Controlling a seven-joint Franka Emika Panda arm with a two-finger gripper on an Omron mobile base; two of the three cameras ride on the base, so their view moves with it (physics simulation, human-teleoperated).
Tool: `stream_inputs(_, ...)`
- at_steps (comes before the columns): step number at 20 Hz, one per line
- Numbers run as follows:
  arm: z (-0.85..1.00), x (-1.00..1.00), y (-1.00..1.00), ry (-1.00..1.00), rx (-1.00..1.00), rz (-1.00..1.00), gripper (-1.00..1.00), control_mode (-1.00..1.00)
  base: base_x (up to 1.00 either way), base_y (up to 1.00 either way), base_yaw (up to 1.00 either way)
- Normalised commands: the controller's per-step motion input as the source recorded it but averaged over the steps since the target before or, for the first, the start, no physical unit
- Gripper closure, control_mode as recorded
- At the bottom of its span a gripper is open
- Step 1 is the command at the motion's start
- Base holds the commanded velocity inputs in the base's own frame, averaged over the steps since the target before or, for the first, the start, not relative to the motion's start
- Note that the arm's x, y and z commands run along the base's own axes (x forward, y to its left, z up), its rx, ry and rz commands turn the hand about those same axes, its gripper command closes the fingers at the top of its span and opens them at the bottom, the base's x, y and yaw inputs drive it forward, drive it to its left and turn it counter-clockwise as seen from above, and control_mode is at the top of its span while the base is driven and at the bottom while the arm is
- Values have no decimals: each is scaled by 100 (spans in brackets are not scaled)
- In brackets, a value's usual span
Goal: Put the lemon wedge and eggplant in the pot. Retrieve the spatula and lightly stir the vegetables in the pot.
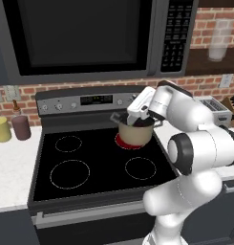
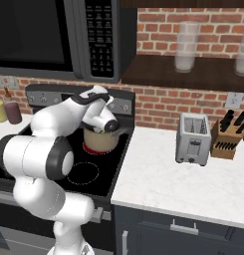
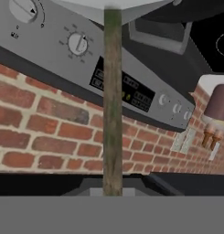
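While the gripper [image 1: 122, 119] hung at the pot [image 1: 134, 133] on the stove [image 1: 90, 162], it clasped the spatula's handle [image 3: 112, 100].

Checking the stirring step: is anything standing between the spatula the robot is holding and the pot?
Nothing visible does. The gripper is right at the pot on the rear right burner, and the spatula handle runs straight from the jaws.

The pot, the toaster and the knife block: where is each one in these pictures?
pot [image 1: 134, 135]: left base view, on its beige side wall.
toaster [image 2: 193, 139]: right base view, on its front face.
knife block [image 2: 228, 138]: right base view, on its wooden front.
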Motion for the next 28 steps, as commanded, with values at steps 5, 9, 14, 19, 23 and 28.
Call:
stream_inputs(5, -21, 9, 0, 2, -1, 0, 100, -100, 0, 0, 0)
stream_inputs(9, -22, -4, 2, 1, 0, 0, 100, -100, 0, 0, 0)
stream_inputs(14, -25, -28, 1, 1, 0, 0, 100, -100, 0, 0, 0)
stream_inputs(19, -2, -32, 1, 0, 0, 0, 100, -100, 0, 0, 0)
stream_inputs(23, 0, -16, 9, 0, 0, -1, 100, -100, 0, 0, 0)
stream_inputs(28, 20, 0, 3, 0, 0, -4, 100, -100, 0, 0, 0)
